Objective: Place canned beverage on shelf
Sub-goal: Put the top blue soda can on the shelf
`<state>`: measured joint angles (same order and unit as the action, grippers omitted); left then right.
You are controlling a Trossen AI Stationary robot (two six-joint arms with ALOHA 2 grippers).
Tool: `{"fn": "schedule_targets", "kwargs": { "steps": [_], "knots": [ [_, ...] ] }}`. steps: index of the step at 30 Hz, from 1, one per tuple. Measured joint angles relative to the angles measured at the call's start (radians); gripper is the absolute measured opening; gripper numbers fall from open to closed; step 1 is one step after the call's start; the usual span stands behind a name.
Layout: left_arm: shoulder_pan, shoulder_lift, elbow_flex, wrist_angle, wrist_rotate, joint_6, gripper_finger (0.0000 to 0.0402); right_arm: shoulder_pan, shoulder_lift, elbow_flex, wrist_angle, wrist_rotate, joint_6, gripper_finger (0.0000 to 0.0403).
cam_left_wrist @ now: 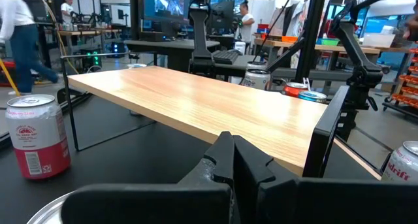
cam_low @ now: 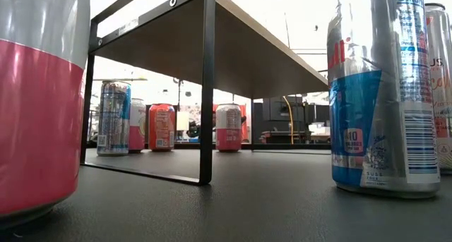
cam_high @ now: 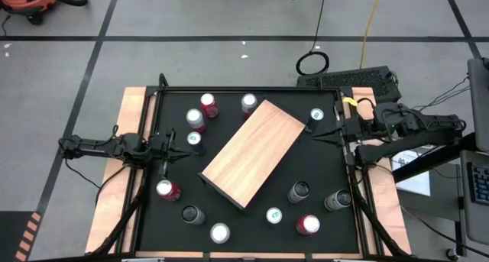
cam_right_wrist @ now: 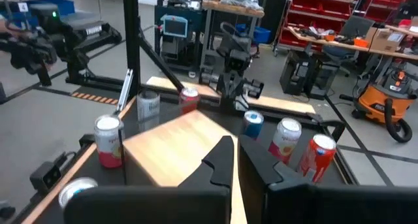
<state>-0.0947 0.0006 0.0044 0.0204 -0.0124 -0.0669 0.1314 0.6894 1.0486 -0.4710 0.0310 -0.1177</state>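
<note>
Cans stand scattered on the black tabletop, none on the shelf.

Arm pose:
- The left arm lies low along the left edge. The left gripper points toward the table centre, fingers closed together and holding nothing. A blue-topped can stands just beside its tip.
- The right arm lies along the right edge. The right gripper points inward, fingers closed together and empty. A second blue-topped can stands just beside it.

Task objects:
- The shelf is a light tan wooden board with visible grain, carried on a thin black metal frame. It sits diagonally at the table centre, its top bare.
- A red-and-silver can, a silver can and a silver-topped can stand behind the shelf.
- A red can, a dark can and a silver can stand at front left.
- A dark can, a green-topped can, a red can and a further dark can stand at front right.

Clearance: open tabletop lies between each gripper and the shelf's long edges. The table corners are mostly clear of cans.
</note>
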Motion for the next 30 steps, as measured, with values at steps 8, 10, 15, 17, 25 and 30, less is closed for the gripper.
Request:
{"fn": "schedule_targets", "kwargs": {
  "steps": [8,10,15,17,25,30],
  "knots": [
    [0.0,0.0,0.0,0.0,0.0,0.036,0.0,0.0,0.068,0.089,-0.036,-0.001,0.085,0.0],
    [0.0,0.0,0.0,0.0,0.0,0.061,0.0,0.0,0.078,0.091,-0.035,-0.001,0.106,0.0],
    [0.0,0.0,0.0,0.0,-0.001,0.049,0.0,0.0,0.098,0.091,-0.037,-0.005,0.132,0.0],
    [0.001,0.0,0.0,0.007,-0.007,0.049,0.0,0.0,0.104,0.091,-0.037,-0.005,0.132,0.0],
    [0.001,0.0,0.0,0.079,-0.036,0.047,0.0,0.0,0.113,0.091,-0.035,-0.006,0.133,0.0],
    [0.001,0.004,0.009,0.055,-0.05,0.046,0.0,0.0,0.112,0.091,-0.036,-0.006,0.133,0.0]
  ]
}}
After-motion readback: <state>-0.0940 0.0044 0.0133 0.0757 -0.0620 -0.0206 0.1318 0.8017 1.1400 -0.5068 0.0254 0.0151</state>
